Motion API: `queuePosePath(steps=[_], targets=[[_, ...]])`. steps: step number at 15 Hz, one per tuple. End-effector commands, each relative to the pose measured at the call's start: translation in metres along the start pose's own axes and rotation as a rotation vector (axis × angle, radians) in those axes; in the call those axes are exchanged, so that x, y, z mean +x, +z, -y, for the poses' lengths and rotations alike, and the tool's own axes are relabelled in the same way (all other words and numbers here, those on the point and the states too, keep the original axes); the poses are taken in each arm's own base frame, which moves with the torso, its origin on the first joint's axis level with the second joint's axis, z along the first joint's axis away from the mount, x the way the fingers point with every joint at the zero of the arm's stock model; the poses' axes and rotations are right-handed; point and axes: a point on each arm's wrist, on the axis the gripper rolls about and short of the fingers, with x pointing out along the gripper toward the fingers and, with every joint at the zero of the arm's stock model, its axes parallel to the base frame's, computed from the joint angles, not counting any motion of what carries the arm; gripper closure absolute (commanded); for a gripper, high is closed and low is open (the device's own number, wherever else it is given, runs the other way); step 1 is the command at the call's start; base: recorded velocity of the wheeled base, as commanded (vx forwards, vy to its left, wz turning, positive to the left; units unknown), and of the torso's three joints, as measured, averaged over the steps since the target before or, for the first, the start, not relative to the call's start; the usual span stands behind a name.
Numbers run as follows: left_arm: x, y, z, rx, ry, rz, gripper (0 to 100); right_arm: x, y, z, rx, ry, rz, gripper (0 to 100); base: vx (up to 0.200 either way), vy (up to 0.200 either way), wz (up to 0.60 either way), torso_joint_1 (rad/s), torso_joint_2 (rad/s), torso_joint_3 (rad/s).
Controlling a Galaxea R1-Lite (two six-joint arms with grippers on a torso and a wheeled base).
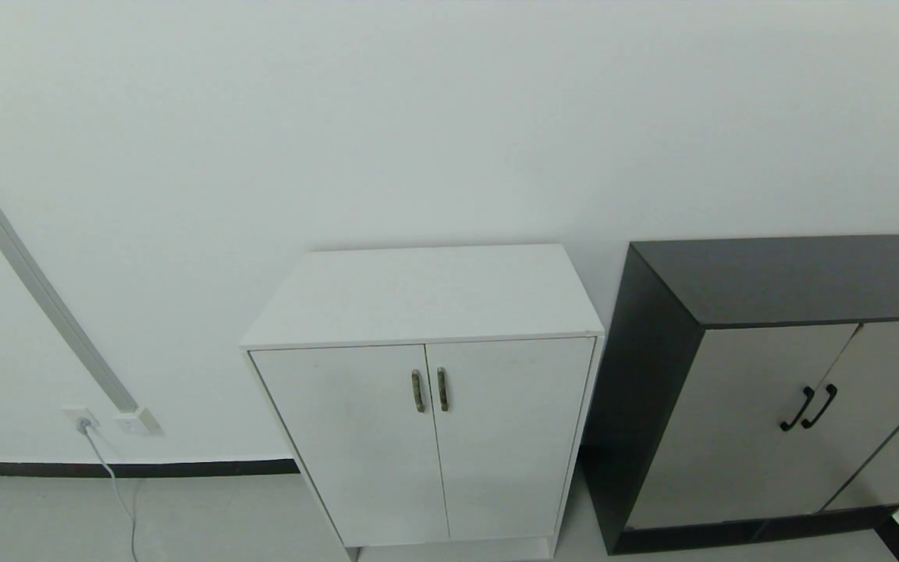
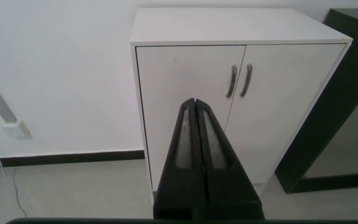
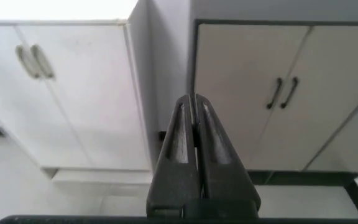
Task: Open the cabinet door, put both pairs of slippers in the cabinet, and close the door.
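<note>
The left gripper [image 2: 195, 101] and right gripper [image 3: 195, 98] are pinched shut and empty near the white cabinet [image 1: 418, 293], whose handle [image 1: 417, 390] should be gripped firmly and pulled slowly.

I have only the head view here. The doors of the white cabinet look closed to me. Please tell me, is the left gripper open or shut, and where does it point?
Observer: The left gripper is shut, its fingers pressed together with nothing between them. It points toward the left door of the white cabinet and does not touch it.
Operator: Thank you. And the right gripper, is it the same?
Observer: The right gripper is also shut and holds nothing. It points at the gap between the white cabinet and the dark cabinet, apart from both.
</note>
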Motion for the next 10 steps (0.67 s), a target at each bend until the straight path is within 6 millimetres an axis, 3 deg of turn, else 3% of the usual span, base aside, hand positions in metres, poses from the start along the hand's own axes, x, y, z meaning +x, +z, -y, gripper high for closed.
queuePosePath(steps=[1, 10], targets=[[0.0000, 0.0000, 0.0000, 0.000, 0.001, 0.000, 100, -0.0022, -0.0006, -0.0002, 0.017, -0.008, 0.030, 100, 0.000, 0.000, 0.00, 0.000, 0.00, 0.000], [0.0000, 0.0000, 0.0000, 0.000, 0.004, 0.000, 100, -0.0023, 0.0002, 0.0014, 0.073, -0.077, 0.039, 100, 0.000, 0.000, 0.00, 0.000, 0.00, 0.000]])
